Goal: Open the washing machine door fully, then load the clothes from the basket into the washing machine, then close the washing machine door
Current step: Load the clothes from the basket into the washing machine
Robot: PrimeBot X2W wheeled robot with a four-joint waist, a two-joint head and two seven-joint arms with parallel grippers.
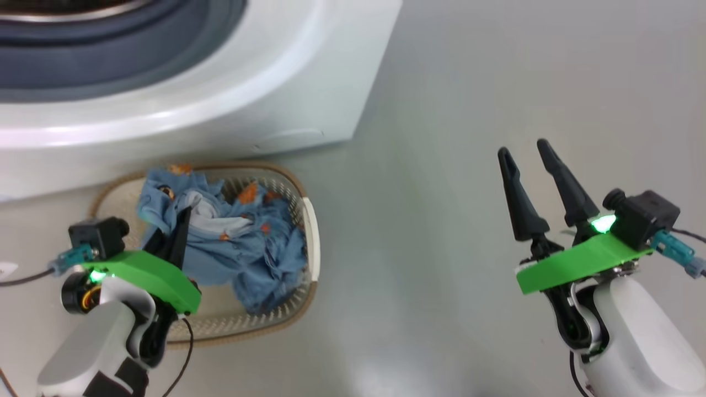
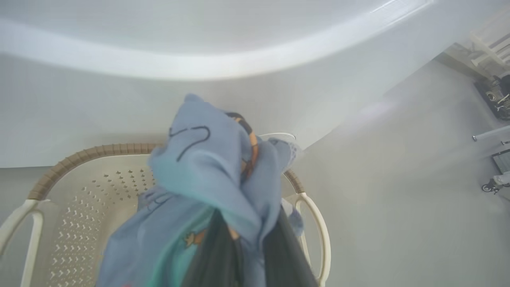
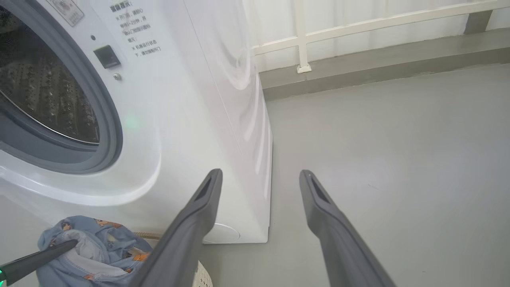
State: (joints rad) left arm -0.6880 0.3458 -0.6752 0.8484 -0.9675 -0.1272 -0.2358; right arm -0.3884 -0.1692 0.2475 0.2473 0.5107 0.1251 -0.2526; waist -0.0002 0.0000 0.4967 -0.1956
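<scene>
My left jaws are closed on the clothes, the dark fingers buried in a fold of blue fabric at the left end of the heap. In my left wrist view the fabric bunches up and wraps over both fingers. The other folds of the clothes lie in the basket, which stands on the grey floor just before the front of the washing machine, near its right lower corner. My right jaws stand wide open and grip nothing, over the floor well to the right of the basket, pointing past the machine's right front corner. In my right wrist view the steel drum shows inside the grey gasket.
</scene>
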